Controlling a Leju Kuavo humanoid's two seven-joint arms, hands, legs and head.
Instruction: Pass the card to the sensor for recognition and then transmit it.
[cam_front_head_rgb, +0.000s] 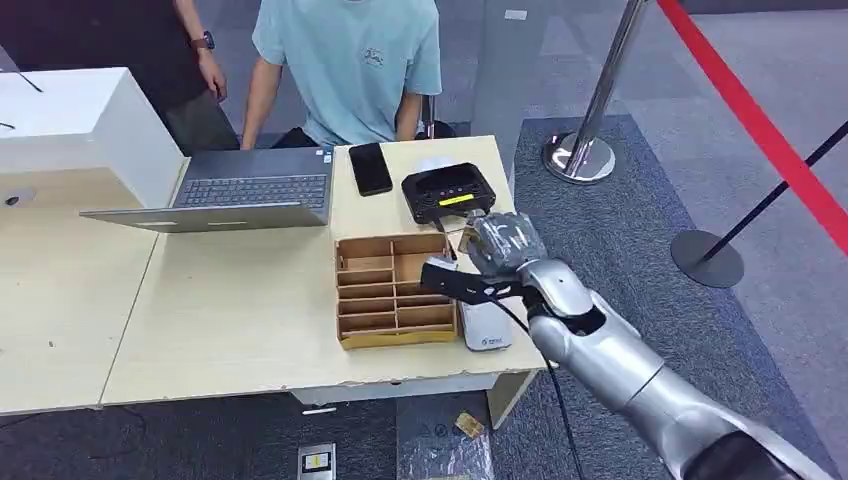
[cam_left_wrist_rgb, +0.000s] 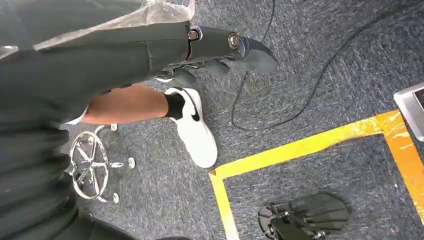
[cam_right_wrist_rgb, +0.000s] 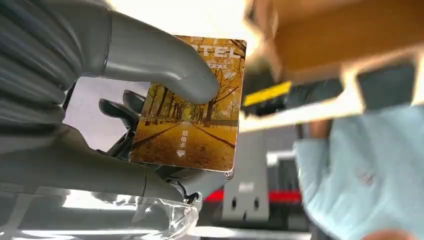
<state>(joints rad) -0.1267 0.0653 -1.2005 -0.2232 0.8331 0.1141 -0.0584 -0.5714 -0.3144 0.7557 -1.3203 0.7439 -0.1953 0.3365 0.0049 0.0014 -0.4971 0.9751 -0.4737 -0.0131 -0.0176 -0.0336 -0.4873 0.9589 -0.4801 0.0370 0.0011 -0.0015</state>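
Right hand (cam_right_wrist_rgb: 115, 130) pinched the hotel key card (cam_right_wrist_rgb: 192, 105) between thumb and fingers, hovering between the wooden organiser (cam_front_head_rgb: 393, 290) and the black sensor (cam_front_head_rgb: 449, 192). Judged best: keep the card's face level and low over the reader.

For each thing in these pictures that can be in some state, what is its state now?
card: held by the right hand, thumb pressed on its face
right hand: raised above the table, beside the wooden organizer
left hand: hangs above the floor, holds nothing
laptop: lid open
phone: flat on the table, screen dark
black sensor: on the table, nothing on it
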